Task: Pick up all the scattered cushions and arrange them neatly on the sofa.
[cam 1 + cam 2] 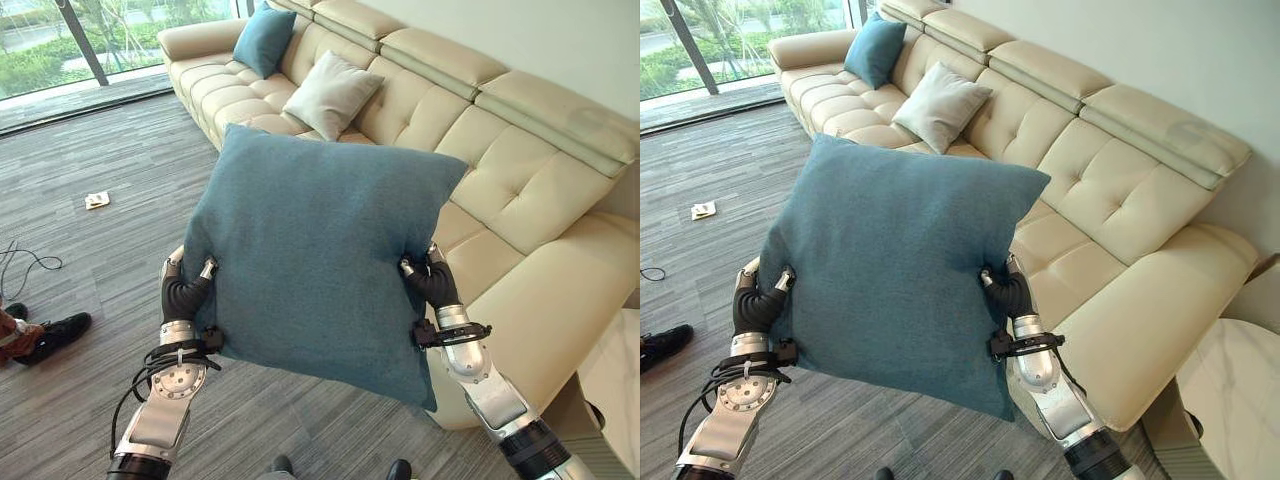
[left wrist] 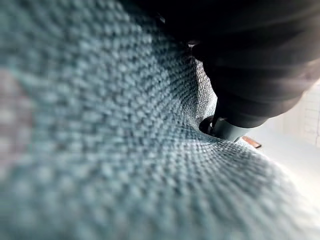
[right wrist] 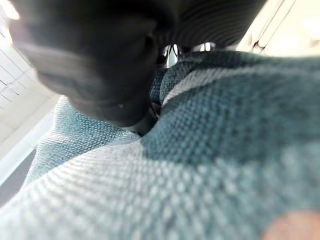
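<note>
Both robot hands (image 1: pixel 183 292) (image 1: pixel 430 280) clamp teal cushion (image 1: pixel 320 250); no readable writing.

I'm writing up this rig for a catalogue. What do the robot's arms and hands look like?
Both arms are silver-grey metal with rounded segments and a disc-shaped joint near the wrist. The left robot hand and right robot hand each wear a dark ribbed cover over the back and wrist, with silver showing at the fingers. A black clamp-like band rings each wrist, and black cables loop beside the left forearm.

I read this as a living room: long cream sofa (image 1: pixel 420 130) upper right, grey plank floor (image 1: pixel 90 260), big window (image 1: pixel 70 40) upper left.
</note>
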